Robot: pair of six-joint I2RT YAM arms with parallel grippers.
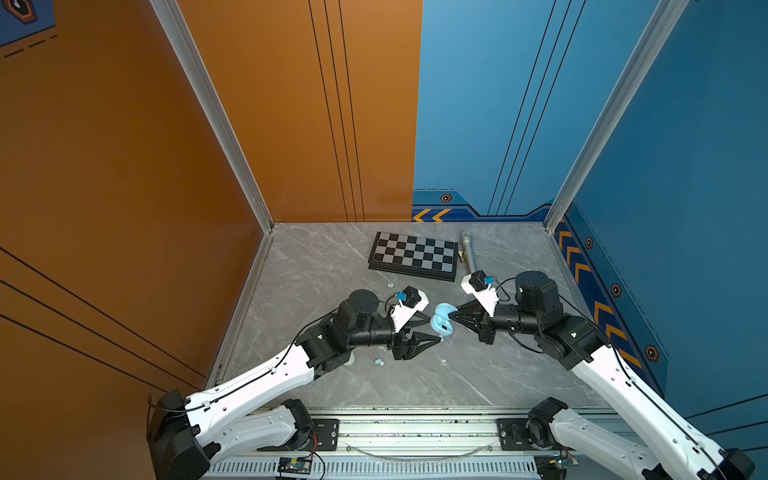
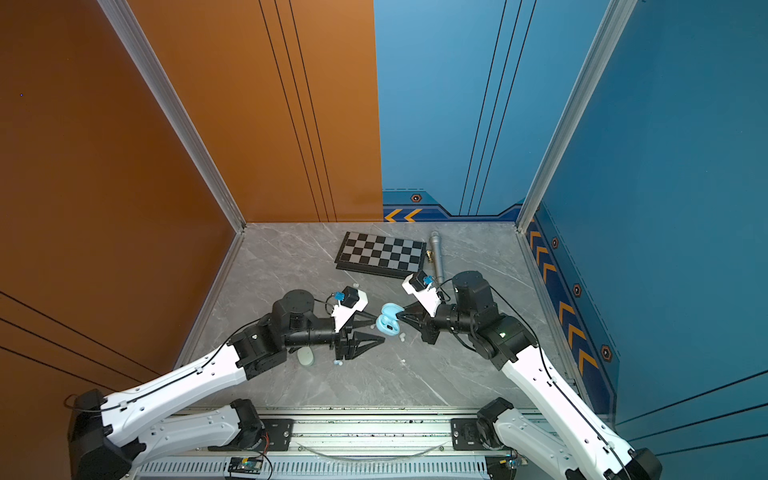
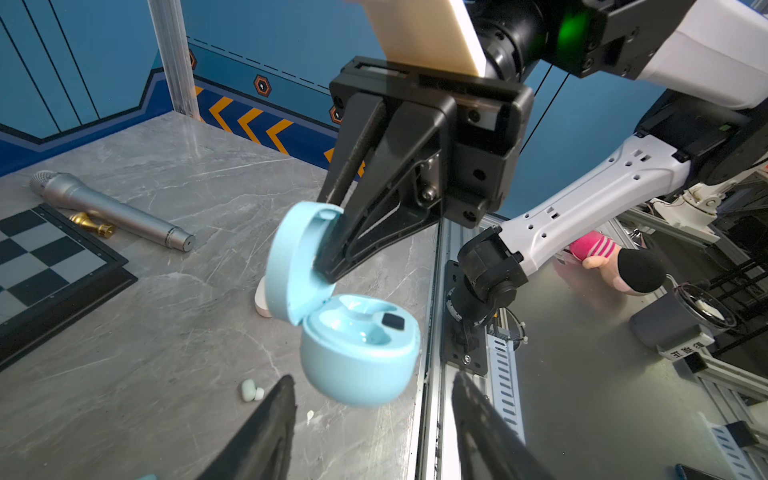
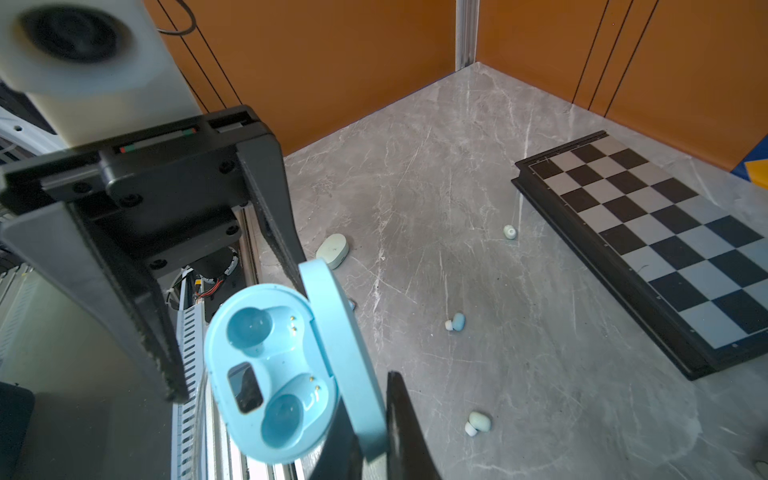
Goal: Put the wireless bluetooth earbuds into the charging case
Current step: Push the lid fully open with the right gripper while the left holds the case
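Note:
The light blue charging case [image 1: 441, 320] hangs open above the table's middle, both earbud wells [image 4: 274, 374] empty. My right gripper [image 4: 368, 399] is shut on its raised lid [image 3: 291, 257]. My left gripper [image 3: 372, 379] is open, its fingers either side of the case's base [image 3: 361, 357] without touching it. Loose earbuds lie on the table: a light blue one [image 4: 456, 322], a mint one [image 4: 478, 422] and another mint one [image 4: 510, 231] near the chessboard. In both top views a blue earbud [image 1: 378, 362] [image 2: 337, 363] lies beside the left gripper [image 1: 434, 328].
A black and silver chessboard [image 1: 411, 255] lies at the back, with a silver microphone [image 1: 467, 253] and a gold chess piece [image 3: 92, 224] beside it. A shut mint case [image 2: 306, 356] lies under the left arm. A pale case [image 3: 262, 301] lies under the right arm.

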